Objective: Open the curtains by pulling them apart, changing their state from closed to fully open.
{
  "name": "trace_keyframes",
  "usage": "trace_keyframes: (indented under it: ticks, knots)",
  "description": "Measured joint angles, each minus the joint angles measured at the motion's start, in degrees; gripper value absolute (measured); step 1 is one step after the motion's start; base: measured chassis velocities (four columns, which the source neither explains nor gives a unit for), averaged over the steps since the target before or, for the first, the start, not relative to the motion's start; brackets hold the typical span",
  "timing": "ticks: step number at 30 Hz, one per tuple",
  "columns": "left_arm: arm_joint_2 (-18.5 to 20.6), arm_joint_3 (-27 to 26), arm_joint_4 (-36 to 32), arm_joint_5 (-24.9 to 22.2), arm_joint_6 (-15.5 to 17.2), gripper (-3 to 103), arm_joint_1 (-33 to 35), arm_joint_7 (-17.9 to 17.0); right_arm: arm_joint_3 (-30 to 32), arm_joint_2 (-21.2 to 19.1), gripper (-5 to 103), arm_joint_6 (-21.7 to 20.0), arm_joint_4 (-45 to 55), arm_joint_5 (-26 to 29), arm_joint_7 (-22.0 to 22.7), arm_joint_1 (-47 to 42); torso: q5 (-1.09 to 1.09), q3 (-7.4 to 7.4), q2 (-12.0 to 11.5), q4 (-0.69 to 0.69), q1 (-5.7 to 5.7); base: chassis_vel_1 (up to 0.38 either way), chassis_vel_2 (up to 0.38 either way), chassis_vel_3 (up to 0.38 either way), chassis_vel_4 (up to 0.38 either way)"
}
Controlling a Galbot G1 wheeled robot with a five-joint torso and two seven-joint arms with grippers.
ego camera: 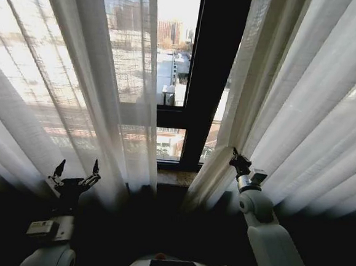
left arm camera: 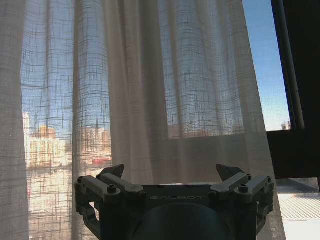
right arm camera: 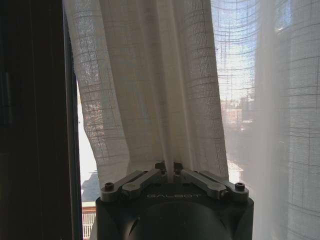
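Note:
Two sheer white curtains hang at the window with a gap between them. The left curtain (ego camera: 76, 88) hangs in pleats, and my left gripper (ego camera: 76, 173) stands open just in front of its lower part, nothing between its fingers (left arm camera: 112, 182). In the left wrist view the left curtain (left arm camera: 150, 100) fills the space ahead. My right gripper (ego camera: 236, 157) is shut on a fold at the inner edge of the right curtain (ego camera: 302, 118). In the right wrist view the fabric (right arm camera: 165, 100) gathers into the closed right gripper (right arm camera: 169, 170).
A dark window frame (ego camera: 213, 74) runs upright through the gap, with a crossbar and a sill (ego camera: 174, 177) below. City buildings show through the glass. Everything below the sill is dark.

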Motion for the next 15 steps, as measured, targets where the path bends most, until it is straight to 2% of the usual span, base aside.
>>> trace_keyframes:
  ticks: [15]
  knots:
    - [-1.1, -0.1, -0.1, 0.5, -1.6, 100, 1.8, 0.1, 1.7, -0.7, 0, 0.2, -0.5, 0.0, -0.3, -0.4, 0.01, 0.00, 0.0, 0.01, -0.02, -0.348, -0.351, 0.353, 0.354]
